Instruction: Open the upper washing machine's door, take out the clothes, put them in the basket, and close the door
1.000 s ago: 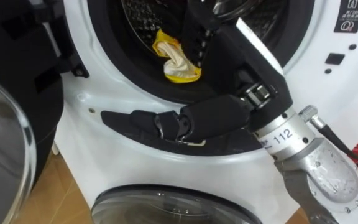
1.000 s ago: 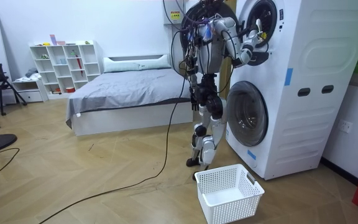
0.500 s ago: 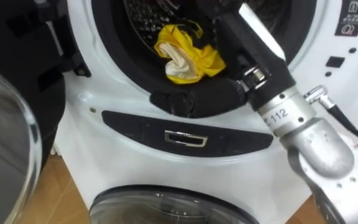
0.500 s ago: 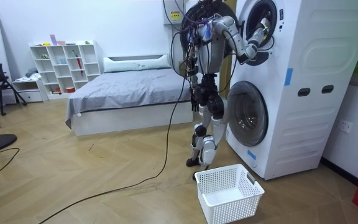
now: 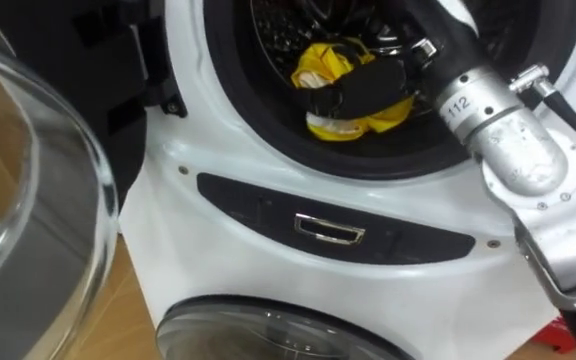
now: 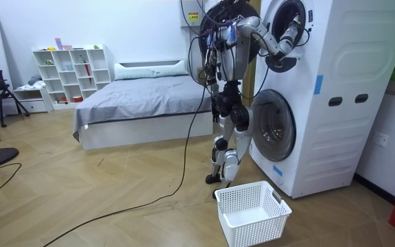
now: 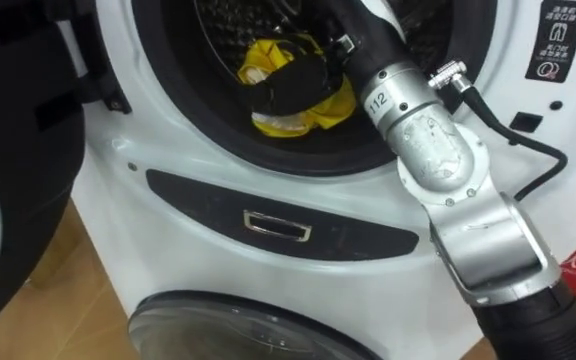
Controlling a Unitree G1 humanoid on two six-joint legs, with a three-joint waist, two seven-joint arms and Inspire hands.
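— One piece, as far as I can see: a yellow garment bunched at the front of the upper drum, just inside the dark door seal

— And the hand?

— The right hand, dark-gloved, lies on top of the cloth, with its arm reaching in through the opening. I cannot tell whether its fingers are clenched on the fabric or only resting there; they merge with the shadow.

— So how far along is it?

— Early, I'd judge. The garment sits inside the drum and nothing is lifted out. What's left is a sure hold, a draw over the seal, then a drop into the white basket, which looks to have no clothes in it.

— What does the room view add?

— It shows the robot standing upright, close against the washing machine, arm raised to the upper opening. The basket is on the floor just by its feet, and the lower door is closed. The eye views give what that view cannot resolve: the cloth itself, the hand on it, and the glass of the open door swung out to the robot's left
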